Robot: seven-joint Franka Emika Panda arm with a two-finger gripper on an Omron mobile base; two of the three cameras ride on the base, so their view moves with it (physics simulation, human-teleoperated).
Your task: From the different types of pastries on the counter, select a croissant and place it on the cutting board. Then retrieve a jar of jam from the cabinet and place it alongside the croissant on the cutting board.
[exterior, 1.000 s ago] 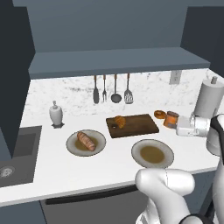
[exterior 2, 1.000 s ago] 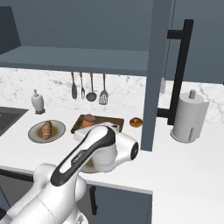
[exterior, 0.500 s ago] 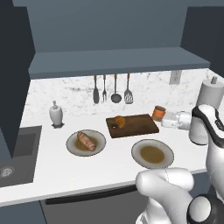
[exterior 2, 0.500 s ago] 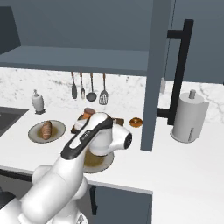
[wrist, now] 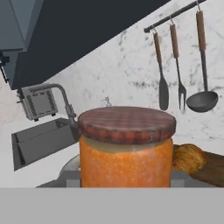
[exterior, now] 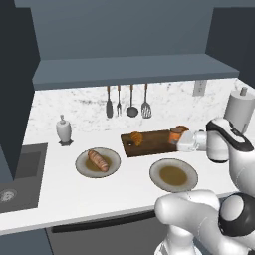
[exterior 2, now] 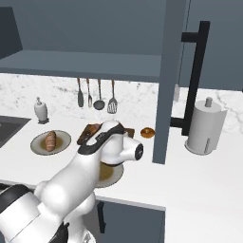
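My gripper (exterior: 179, 141) is shut on the jam jar (exterior: 175, 135), an orange jar with a dark red lid, holding it over the right end of the wooden cutting board (exterior: 152, 143). The browned croissant (exterior: 135, 138) lies on the board's left part, apart from the jar. In the hand view the jam jar (wrist: 127, 148) sits close in front and hides the fingertips. To its right lie the croissant (wrist: 188, 158) and a strip of the board (wrist: 213, 169). My own arm covers most of the board (exterior 2: 86, 133) in the right base view.
Two plates sit in front of the board: one with a long pastry (exterior: 98, 160), one with a brown centre (exterior: 173, 175). A donut (exterior 2: 147, 132) lies right of the board. Utensils (exterior: 127, 101) hang behind. An open cabinet door (exterior 2: 166, 80), paper towel roll (exterior 2: 204, 126), soap dispenser (exterior: 63, 130) and sink (exterior: 15, 174) surround them.
My arm has carried the jam jar leftward along the counter, from near the paper towel roll to the right end of the cutting board. The pastries and plates have stayed put.
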